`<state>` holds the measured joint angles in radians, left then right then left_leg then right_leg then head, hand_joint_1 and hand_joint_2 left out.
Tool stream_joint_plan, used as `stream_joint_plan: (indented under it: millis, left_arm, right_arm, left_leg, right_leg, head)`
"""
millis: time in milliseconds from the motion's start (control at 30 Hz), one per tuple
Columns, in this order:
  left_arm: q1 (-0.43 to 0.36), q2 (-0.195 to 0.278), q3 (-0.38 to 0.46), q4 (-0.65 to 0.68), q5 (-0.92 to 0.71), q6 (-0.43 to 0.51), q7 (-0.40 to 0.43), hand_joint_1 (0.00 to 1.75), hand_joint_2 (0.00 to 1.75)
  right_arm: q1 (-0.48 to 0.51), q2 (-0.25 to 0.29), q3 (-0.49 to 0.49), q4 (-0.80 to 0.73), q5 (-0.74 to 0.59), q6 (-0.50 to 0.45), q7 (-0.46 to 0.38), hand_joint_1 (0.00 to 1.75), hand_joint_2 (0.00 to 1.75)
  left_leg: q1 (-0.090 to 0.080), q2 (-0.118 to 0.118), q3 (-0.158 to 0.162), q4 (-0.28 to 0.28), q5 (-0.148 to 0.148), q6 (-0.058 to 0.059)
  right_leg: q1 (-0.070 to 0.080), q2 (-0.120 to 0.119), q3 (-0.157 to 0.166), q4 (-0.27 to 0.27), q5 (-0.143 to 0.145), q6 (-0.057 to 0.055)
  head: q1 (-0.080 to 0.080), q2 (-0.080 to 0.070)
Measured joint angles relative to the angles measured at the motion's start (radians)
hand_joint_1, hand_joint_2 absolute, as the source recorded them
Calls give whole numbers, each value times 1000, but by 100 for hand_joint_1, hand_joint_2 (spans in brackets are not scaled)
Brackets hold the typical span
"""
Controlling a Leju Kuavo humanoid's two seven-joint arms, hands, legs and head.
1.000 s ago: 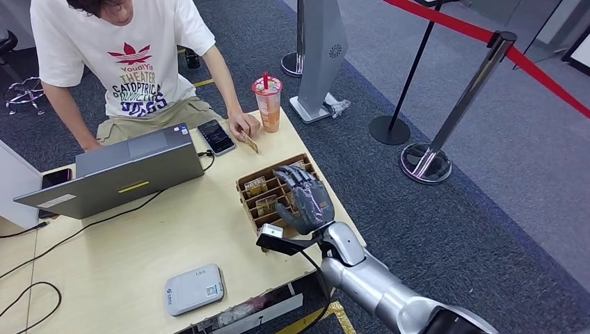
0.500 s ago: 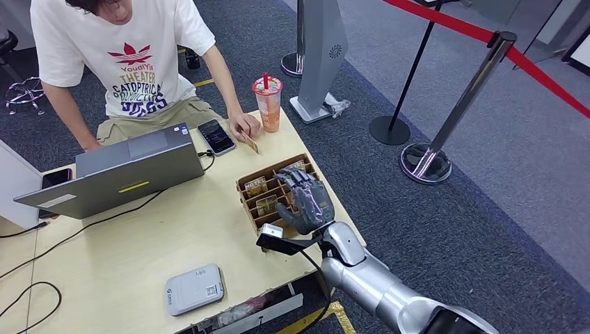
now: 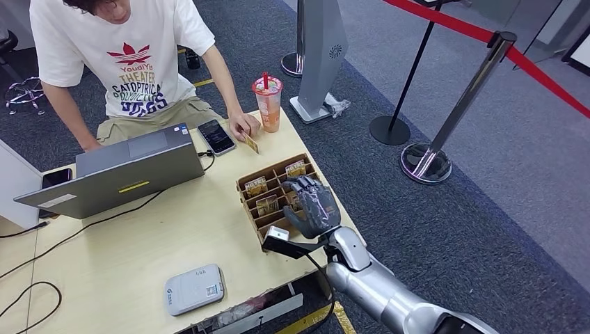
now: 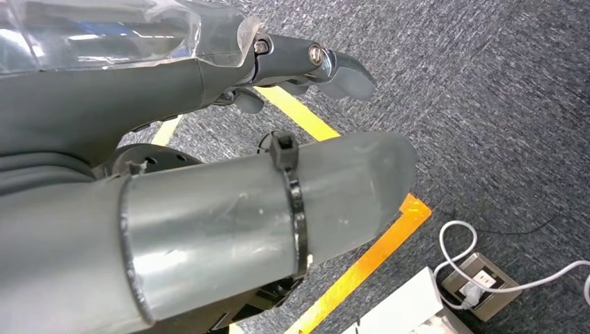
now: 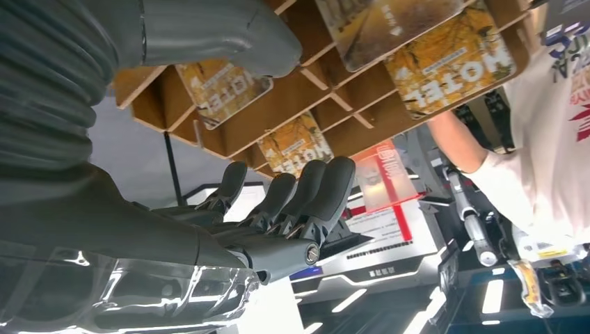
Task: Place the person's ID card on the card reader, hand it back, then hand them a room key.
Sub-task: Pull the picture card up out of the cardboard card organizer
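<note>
Where cards (image 5: 456, 59) read what looks like "HOTEL", the right hand (image 3: 313, 205) hovers, fingers (image 5: 327, 191) apart, empty.

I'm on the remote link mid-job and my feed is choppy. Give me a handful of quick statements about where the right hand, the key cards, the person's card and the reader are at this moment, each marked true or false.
1. The right hand is over the wooden card rack. True.
2. The right hand already holds a room key. False: the right wrist view shows its fingers curled below the key cards, none gripped.
3. The person's hand holds a card at the table's far edge. True.
4. A card lies on the card reader. False: its top is bare.
5. The drink cup stands inside the rack. False: it stands beyond it, near the person.
</note>
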<state>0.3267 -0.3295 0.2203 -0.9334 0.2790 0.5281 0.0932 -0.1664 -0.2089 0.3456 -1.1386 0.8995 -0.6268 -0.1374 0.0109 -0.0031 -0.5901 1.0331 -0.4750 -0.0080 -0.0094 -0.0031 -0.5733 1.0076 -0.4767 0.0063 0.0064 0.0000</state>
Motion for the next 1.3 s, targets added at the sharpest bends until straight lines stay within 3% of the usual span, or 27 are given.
stream_joint_plan:
  millis: [767, 1300]
  left_arm:
    - [2, 0, -1, -4, -6, -21, 4, 0, 0]
    - [1, 0, 2, -4, -7, -29, -11, 0, 0]
  right_arm:
    - [62, -17, -50, -34, 18, 0, 7, 77, 175]
    - [-22, -17, -46, 17, 13, 36, -15, 82, 175]
  left_leg:
    - [0, 0, 0, 0, 0, 0]
    - [0, 1, 0, 0, 0, 0]
  right_leg:
    - [0, 0, 0, 0, 0, 0]
    - [0, 0, 0, 0, 0, 0]
  head:
    - [0, 0]
    - [0, 0]
